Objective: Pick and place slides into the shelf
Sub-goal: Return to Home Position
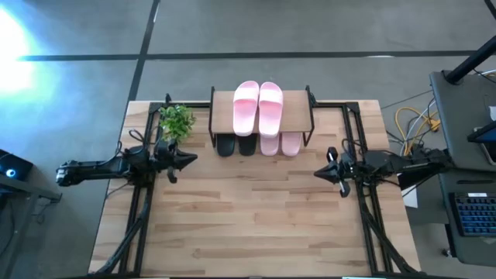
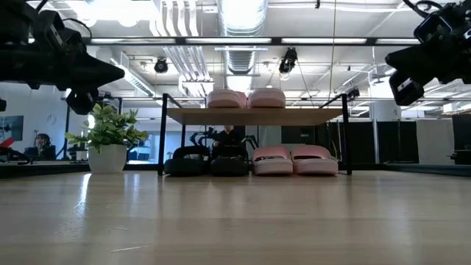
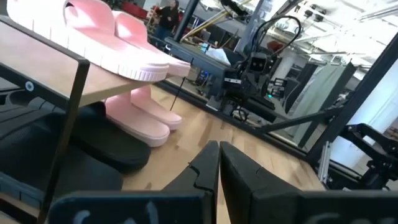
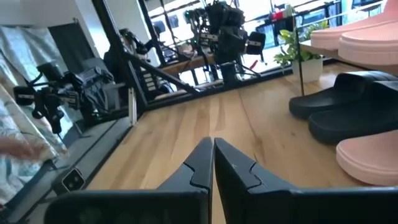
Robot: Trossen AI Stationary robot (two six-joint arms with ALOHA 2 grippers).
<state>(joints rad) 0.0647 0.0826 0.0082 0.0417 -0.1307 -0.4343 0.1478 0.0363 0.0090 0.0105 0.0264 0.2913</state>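
Note:
The shelf [image 1: 223, 113] stands at the table's far middle. Two light pink slides [image 1: 259, 106] lie side by side on its top board. On the level below, two black slides [image 1: 236, 144] sit to the left of two more pink slides [image 1: 280, 143]. My left gripper [image 1: 194, 158] hangs shut at the table's left side, level, pointing right, its fingertips [image 3: 219, 149] together. My right gripper [image 1: 316, 173] hangs shut at the right side, level, pointing left, its fingertips [image 4: 213, 147] together. Both are clear of the slides and above the table.
A small green plant in a white pot [image 1: 177, 121] stands just left of the shelf, close to my left gripper. The wooden tabletop [image 1: 256, 225] stretches bare between the arms and toward the near edge. Black frame rails [image 1: 139, 209] run along both sides.

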